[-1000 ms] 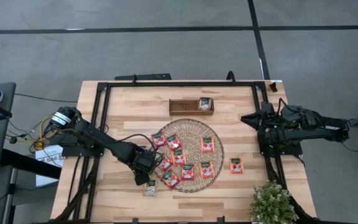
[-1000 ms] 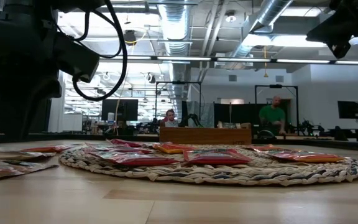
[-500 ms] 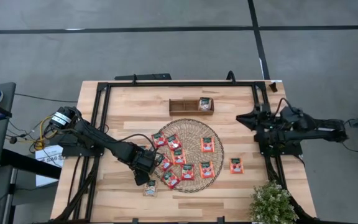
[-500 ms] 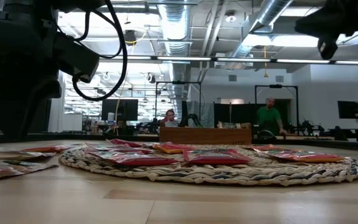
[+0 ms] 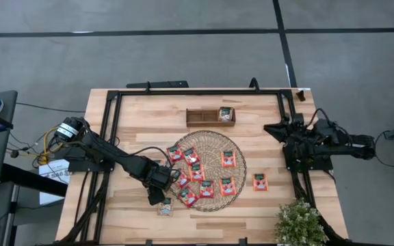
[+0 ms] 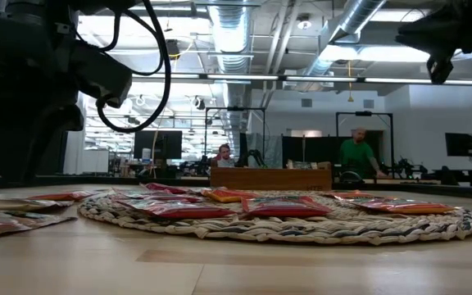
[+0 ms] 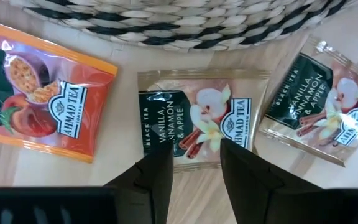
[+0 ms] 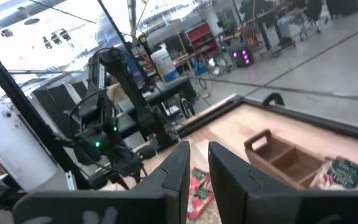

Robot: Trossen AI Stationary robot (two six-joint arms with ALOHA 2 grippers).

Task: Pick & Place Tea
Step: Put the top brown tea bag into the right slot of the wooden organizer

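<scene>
Several red-orange tea sachets point(image 5: 228, 158) lie flat on the round woven mat point(image 5: 211, 140), and one more point(image 5: 260, 182) lies on the table to its right. A pale sachet point(image 5: 225, 113) lies in the wooden tray's point(image 5: 200, 117) right compartment. Another pale one point(image 5: 165, 207) lies near the mat's near-left rim. My left gripper point(image 7: 196, 163) is open and low at that rim, over a pale vanilla sachet point(image 7: 197, 118). A second pale sachet point(image 7: 319, 106) and a red-orange one point(image 7: 36, 99) lie on either side of it. My right gripper point(image 8: 199, 163) hangs raised at the table's right edge, its fingers a narrow gap apart. My left gripper comes down from above. Its two fingertips point(image 7: 157, 168) stand over one edge point(image 7: 194, 163) of the pale vanilla sachet, which lies flat on the table. Whether they touch it I cannot tell.
A dark metal frame point(image 5: 197, 92) runs round the table's work area. A potted plant point(image 5: 298, 222) stands at the near right corner. Bare wood shows between the tray and the far rail and left of the mat. People are in the room behind point(image 6: 359, 152).
My right arm has shifted a little at the table's right edge; its gripper swung slightly toward the table's left and came partly back.
</scene>
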